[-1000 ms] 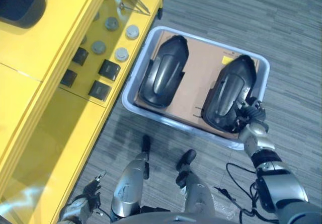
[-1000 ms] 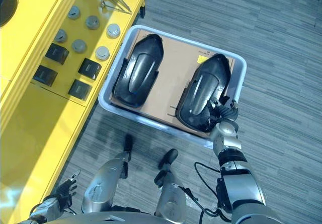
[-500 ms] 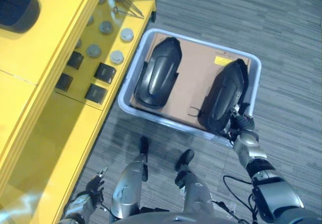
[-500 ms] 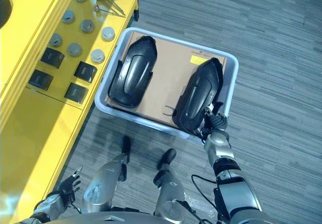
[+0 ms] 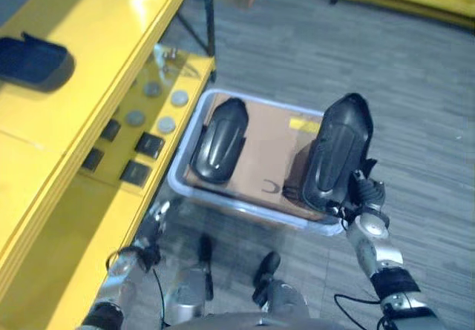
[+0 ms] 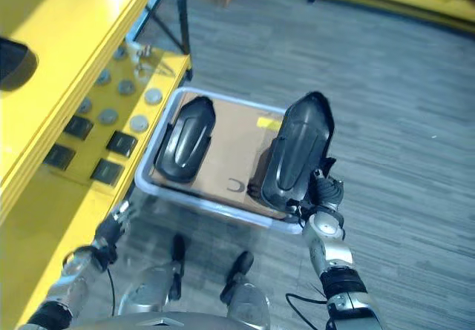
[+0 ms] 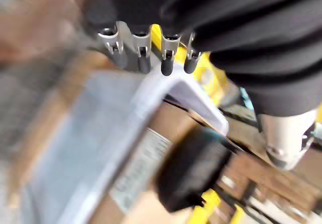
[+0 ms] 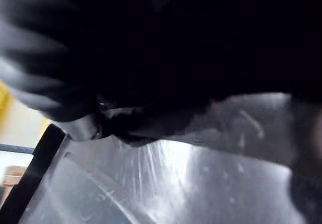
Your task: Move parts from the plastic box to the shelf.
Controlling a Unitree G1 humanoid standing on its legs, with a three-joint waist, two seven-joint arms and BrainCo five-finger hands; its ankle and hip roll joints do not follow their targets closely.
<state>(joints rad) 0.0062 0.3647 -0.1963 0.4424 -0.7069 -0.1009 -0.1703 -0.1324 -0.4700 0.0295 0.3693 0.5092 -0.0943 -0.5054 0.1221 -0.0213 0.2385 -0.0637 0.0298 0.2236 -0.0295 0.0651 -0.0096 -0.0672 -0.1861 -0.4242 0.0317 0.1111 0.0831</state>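
Black part (image 5: 335, 152) raised, gripped by right hand (image 5: 361, 196).

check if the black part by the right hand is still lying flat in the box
No, tipped up: the right-side black part has its far end raised above the plastic box rim, its near end at the right hand.

Two black moulded parts: one (image 5: 217, 142) lies flat on the brown cardboard liner (image 5: 267, 144) at the shelf-side end of the box, long axis running front to back. The other part (image 5: 335, 152) is tilted up at the opposite end, top well above the rim, its lower end at the right hand (image 5: 363, 196), which grips it. Plastic box (image 5: 183, 156) is pale grey-white, sits on the floor just beside the yellow shelf (image 5: 96, 41), and a dark part (image 5: 33, 61) already rests on the shelf's top level.
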